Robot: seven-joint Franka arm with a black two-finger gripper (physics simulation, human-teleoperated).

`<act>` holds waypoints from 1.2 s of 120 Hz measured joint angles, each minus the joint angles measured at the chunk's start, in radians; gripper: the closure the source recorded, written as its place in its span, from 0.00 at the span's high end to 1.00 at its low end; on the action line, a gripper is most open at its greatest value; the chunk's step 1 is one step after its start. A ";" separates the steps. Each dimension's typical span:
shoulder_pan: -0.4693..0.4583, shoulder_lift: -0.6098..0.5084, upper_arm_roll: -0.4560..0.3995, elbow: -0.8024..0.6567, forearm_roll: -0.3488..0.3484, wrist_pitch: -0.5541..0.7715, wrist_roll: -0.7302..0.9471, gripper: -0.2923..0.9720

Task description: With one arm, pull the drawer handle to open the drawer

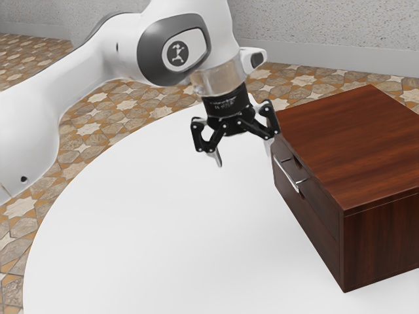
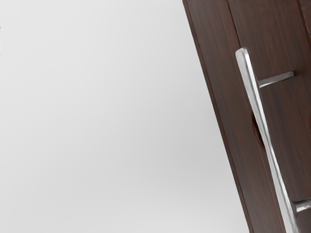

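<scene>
A dark wooden cabinet (image 1: 353,137) sits on the white round tabletop (image 1: 131,248), at the exterior view's right. Its top drawer (image 1: 319,196) looks shut. The arm's (image 1: 177,52) black jaws hang spread wide and empty, just beside the drawer's slim silver handle (image 2: 262,131).

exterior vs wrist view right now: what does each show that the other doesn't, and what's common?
Exterior view adds: the white Franka arm, its jaws open and gripping nothing, hanging just beside the wooden cabinet; the patterned tile floor; the grey wall.
Wrist view adds: a close look at a mounting post holding the bar off the wood.
Both: the silver bar handle, the dark wood drawer front and the white table.
</scene>
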State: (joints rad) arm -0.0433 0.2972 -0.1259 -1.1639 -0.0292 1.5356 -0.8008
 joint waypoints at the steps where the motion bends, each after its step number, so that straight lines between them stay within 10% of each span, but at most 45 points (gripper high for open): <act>1: 0.000 0.000 0.000 0.000 0.000 0.001 -0.003 0.77; 53: -0.011 0.059 -0.007 0.000 0.082 0.131 -0.135 0.77; 144: -0.012 -0.019 0.001 -0.200 -0.035 0.258 -0.215 0.77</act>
State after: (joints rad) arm -0.0556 0.2784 -0.1252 -1.3637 -0.0637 1.7935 -1.0158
